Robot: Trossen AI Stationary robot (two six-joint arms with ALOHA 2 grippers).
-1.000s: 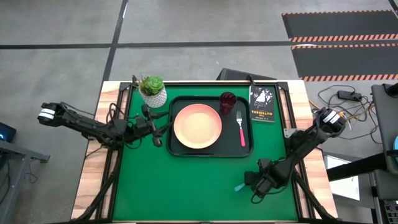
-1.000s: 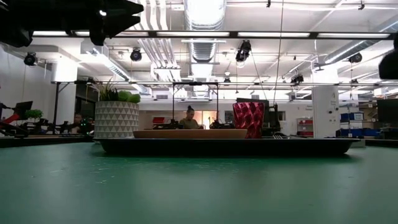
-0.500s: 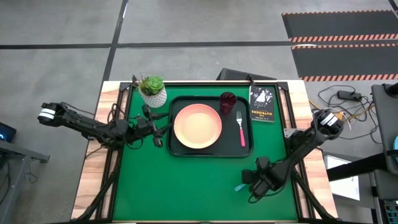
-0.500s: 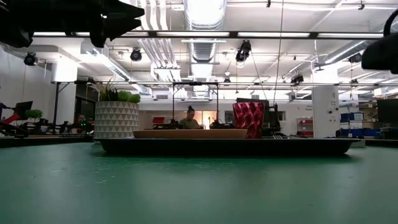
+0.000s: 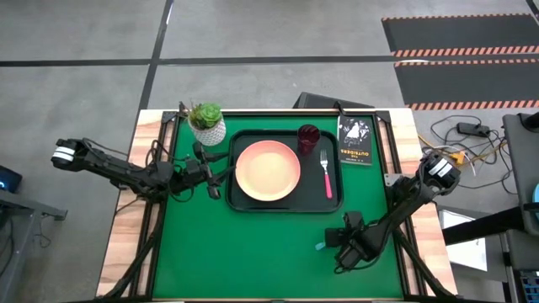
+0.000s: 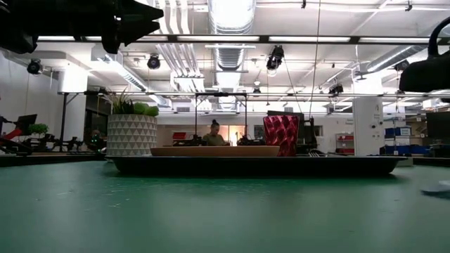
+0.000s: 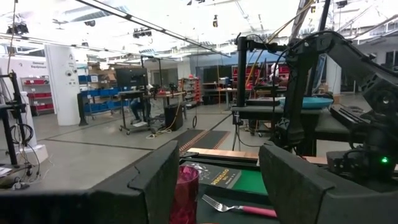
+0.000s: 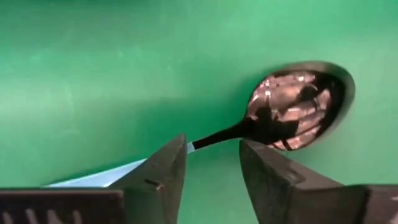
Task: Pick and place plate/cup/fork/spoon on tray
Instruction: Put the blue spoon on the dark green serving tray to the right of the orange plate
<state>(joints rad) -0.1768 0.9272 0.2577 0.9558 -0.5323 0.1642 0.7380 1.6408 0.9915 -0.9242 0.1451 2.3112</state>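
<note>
The dark tray [image 5: 237, 202] holds the salmon-pink plate [image 5: 267, 171], the maroon cup [image 5: 308, 136] and the pink-handled fork [image 5: 328, 177]. My right gripper [image 5: 342, 241] is low over the green mat, near and right of the tray, part open around the spoon [image 8: 298, 115]. The spoon's light blue handle tip [image 5: 321, 247] sticks out toward the left. My left gripper [image 5: 211, 185] hangs open and empty above the tray's left rim, and the cup [image 7: 186, 193] shows past its fingers. My right gripper has the spoon between its two fingers where the blue handle meets the dark metal neck [image 8: 198, 144]. The fingers come from above, pointing down, and the spoon lies slantwise across the gap. The spoon stays nearly level, its handle tip [image 6: 439, 188] at mat height; whether it is lifted clear I cannot tell.
A white pot with a green plant [image 5: 207, 124] stands off the tray's far left corner. A small black booklet [image 5: 354, 140] lies right of the tray. Bare green mat [image 5: 253, 252] stretches from the tray to the near edge. A person sits far off in the room [image 6: 214, 133].
My right gripper has gone a little toward the table's left and far edges, taking the spoon with it. The spoon's handle tip has come into the low view at its right edge.
</note>
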